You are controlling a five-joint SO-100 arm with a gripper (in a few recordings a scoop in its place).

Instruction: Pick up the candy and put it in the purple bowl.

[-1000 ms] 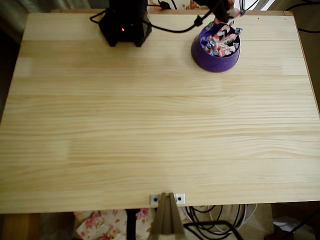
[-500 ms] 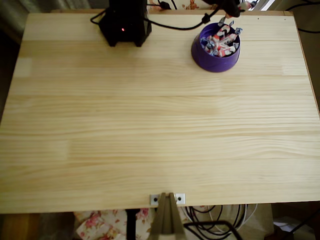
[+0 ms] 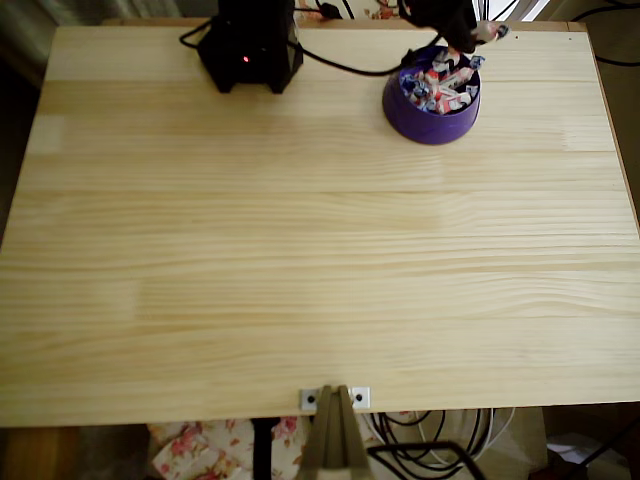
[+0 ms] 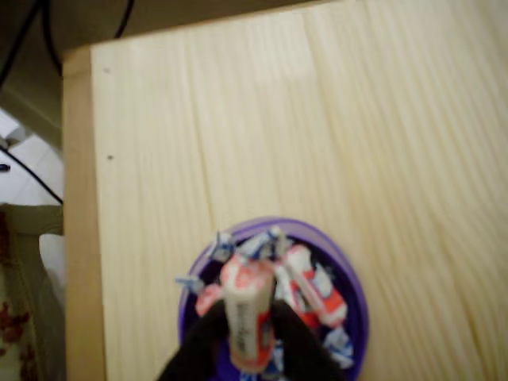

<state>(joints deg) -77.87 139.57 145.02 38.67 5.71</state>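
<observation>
So we're at the drop-off step. In the wrist view the gripper (image 4: pixel 250 337) has its two dark fingers pinched around a candy (image 4: pixel 248 313), held upright right above the purple bowl (image 4: pixel 349 278), which already has a pile of other candies (image 4: pixel 313 294) in it. The bowl sits near the far right corner of the desk (image 3: pixel 300 250) in the overhead view, just beside the back edge.

My guess for the next move: spread the fingers and let it fall. It looks centred enough over the bowl that it shouldn't bounce off the rim, though the heap inside is getting tall.

The overhead view gives the wider picture: the arm's black base (image 3: pixel 250 45) at the back edge with a cable (image 3: pixel 340 62) running toward the bowl. The grip itself is too murky to read there.
</observation>
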